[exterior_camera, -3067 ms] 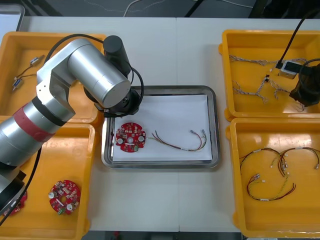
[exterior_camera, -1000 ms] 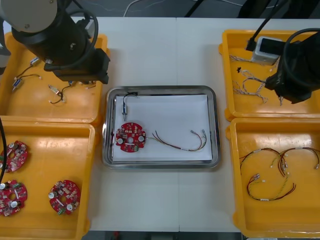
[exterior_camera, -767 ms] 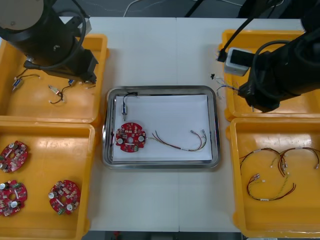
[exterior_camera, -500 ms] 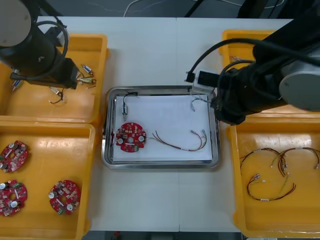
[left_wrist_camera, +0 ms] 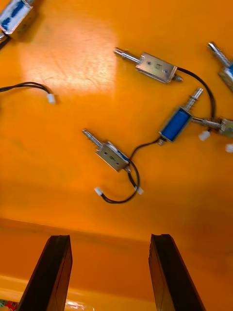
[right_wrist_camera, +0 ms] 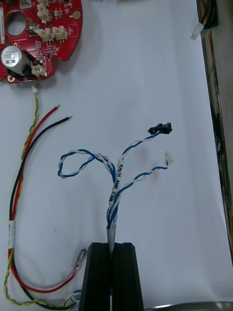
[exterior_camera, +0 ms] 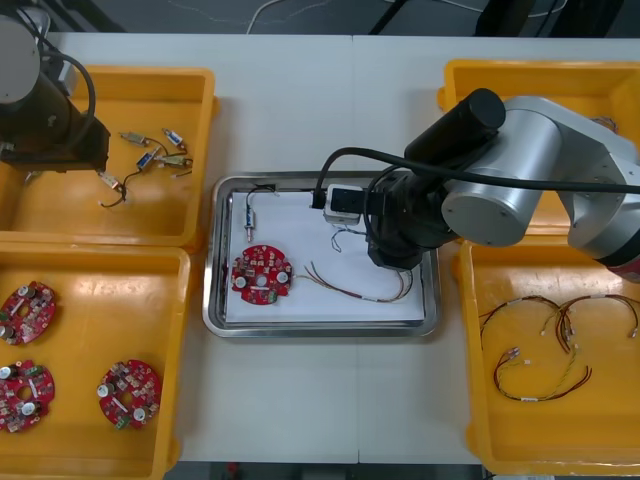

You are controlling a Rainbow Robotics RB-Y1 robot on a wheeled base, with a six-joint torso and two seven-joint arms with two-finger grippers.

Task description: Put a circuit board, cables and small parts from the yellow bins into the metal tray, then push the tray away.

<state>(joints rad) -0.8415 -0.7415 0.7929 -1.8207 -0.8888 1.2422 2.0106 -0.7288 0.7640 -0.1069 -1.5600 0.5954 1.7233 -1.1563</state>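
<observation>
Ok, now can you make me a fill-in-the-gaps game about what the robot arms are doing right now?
1. The right gripper is shut on a twisted blue and ____ cable.
2. Inside the metal tray lies one round ____ circuit board.
3. The left gripper hangs over a yellow bin with its fingers ____.

Missing words: white, red, open.
</observation>
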